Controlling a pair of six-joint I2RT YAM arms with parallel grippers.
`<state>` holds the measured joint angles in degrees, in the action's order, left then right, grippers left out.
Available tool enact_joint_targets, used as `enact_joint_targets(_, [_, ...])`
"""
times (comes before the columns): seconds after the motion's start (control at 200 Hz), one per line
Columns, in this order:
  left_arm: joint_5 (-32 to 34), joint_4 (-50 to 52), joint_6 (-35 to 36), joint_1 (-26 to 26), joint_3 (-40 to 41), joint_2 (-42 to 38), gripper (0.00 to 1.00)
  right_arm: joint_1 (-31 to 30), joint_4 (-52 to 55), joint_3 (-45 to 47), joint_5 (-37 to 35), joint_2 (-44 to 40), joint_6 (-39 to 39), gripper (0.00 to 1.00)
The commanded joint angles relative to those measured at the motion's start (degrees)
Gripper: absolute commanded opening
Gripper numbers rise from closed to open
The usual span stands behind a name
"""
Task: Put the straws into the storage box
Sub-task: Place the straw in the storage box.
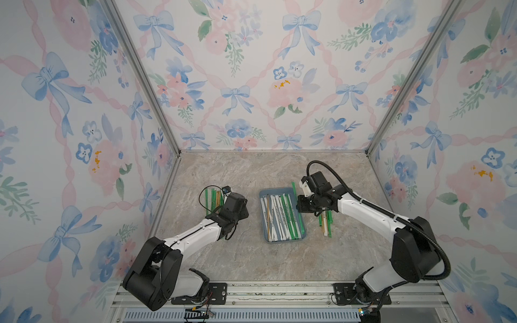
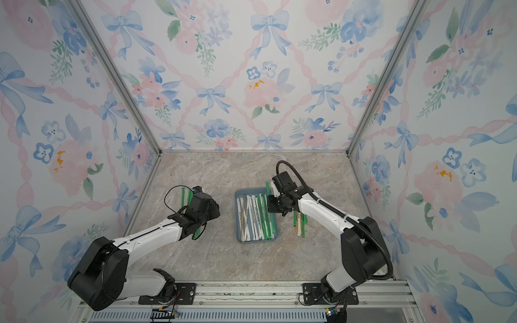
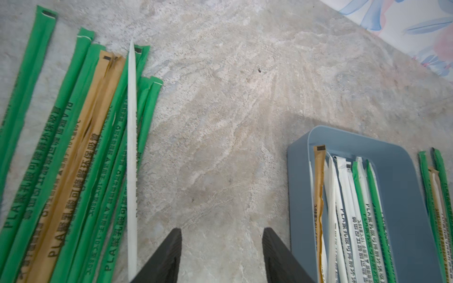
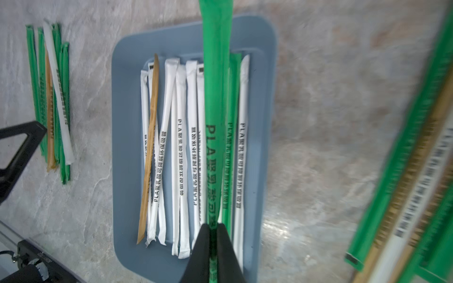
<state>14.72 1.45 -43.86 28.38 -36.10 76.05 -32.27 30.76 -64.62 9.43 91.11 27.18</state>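
Right gripper (image 4: 213, 225) pinches green straw (image 4: 217, 98) over storage box (image 4: 127, 147) (left gripper (image 3: 221, 230) agape above table (image 3: 220, 122)).

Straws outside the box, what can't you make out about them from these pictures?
- Left pile: in both top views the left arm covers its near end, so no count.
- Right pile: blurred and cut off by the frame in the right wrist view; the right arm covers its far end in a top view.
- Green straw in the right gripper: both ends run past the right wrist view's edges.
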Motion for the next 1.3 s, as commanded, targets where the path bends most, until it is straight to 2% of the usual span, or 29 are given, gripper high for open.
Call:
enact_joint_targets(0.0, [-0.95,1.18,1.32,-0.92,0.99,1.31,0.56,-1.49,-2.24,-1.28,0.12,4.85,3.48,0.09])
enact_joint_targets(0.08, [-0.45,1.18,1.47,-1.24,1.15,1.91,0.56,-2.24,-2.65,-1.43,-0.39,6.98,3.28,0.1])
enact_joint_targets(0.24, [0.39,1.7,1.62,-2.22,1.51,3.09,0.56,-3.3,-1.7,-2.0,-3.75,9.24,2.13,0.18])
enact_joint_targets(0.455, [0.84,1.66,1.96,-3.38,1.16,4.33,0.55,-3.32,-2.0,-2.27,-5.6,10.02,1.69,0.17])
enact_joint_targets(0.66, [2.06,2.33,2.89,-5.56,-0.22,5.19,0.55,-3.24,-2.48,-1.7,-6.32,8.05,2.2,0.23])
enact_joint_targets(0.87, [2.75,3.45,3.34,-6.96,-1.29,7.3,0.45,-2.53,-2.73,-1.13,-6.4,6.43,2.24,0.24])
enact_joint_targets(1.155, [4.17,4.1,2.72,-6.96,0.09,6.65,0.44,-1.58,-2.81,0.01,-6.28,5.83,2.26,0.24])
enact_joint_targets(1.3, [3.93,4.09,2.95,-6.96,0.32,7.97,0.36,-1.14,-2.7,0.11,-6.33,5.59,2.09,0.24])
